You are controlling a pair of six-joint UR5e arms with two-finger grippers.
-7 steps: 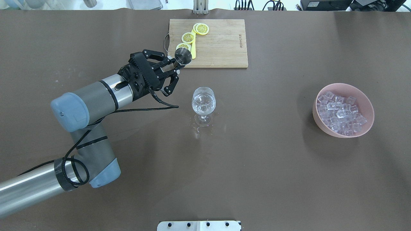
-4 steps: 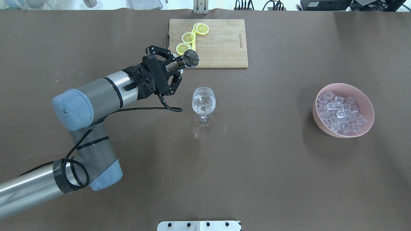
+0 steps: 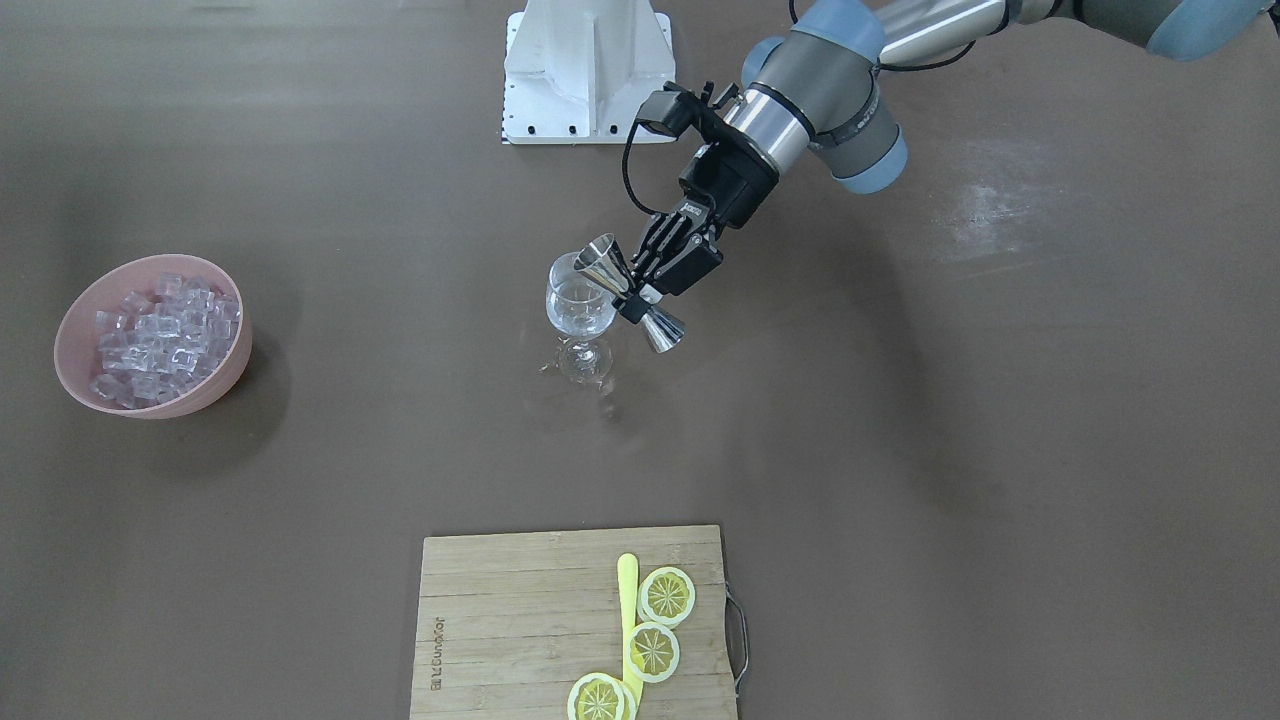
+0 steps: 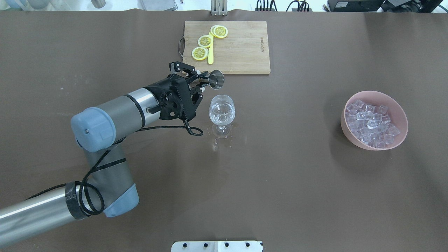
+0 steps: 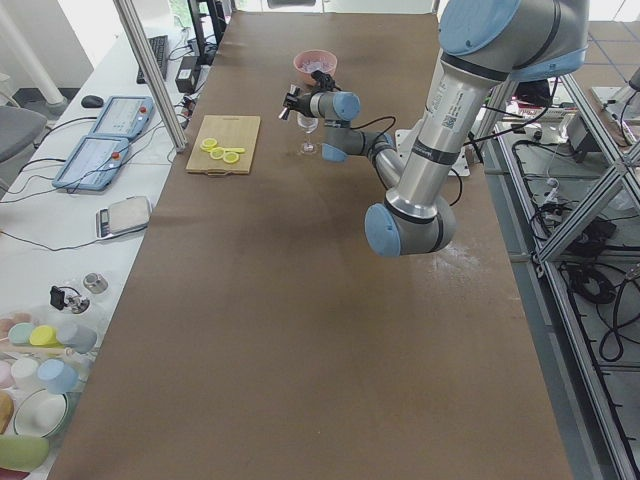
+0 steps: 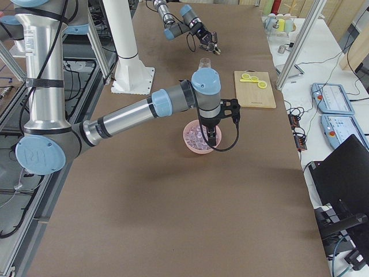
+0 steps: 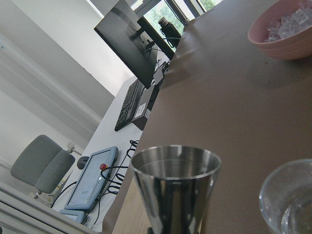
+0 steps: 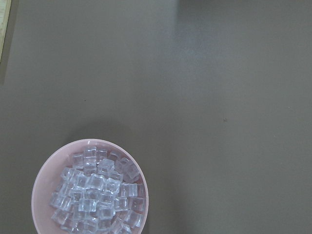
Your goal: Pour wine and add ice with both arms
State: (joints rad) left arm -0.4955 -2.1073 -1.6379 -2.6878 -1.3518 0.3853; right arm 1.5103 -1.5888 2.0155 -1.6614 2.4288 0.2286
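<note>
Jigger [image 4: 216,78] clamped, left end effector [image 4: 201,81] | cutting board [image 4: 241,49] print illegible

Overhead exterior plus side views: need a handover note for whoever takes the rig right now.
Left gripper: jaws shut on the steel jigger, tilted beside the wine glass rim.
Right gripper: above the pink bowl; cannot tell whether open or shut.
Wine: a little in the glass.
Ice: in the bowl, none in the glass.
Done: some wine poured, it seems.
Left: finish the pour if the jigger is not empty (cannot tell), put it down, add ice.
</note>
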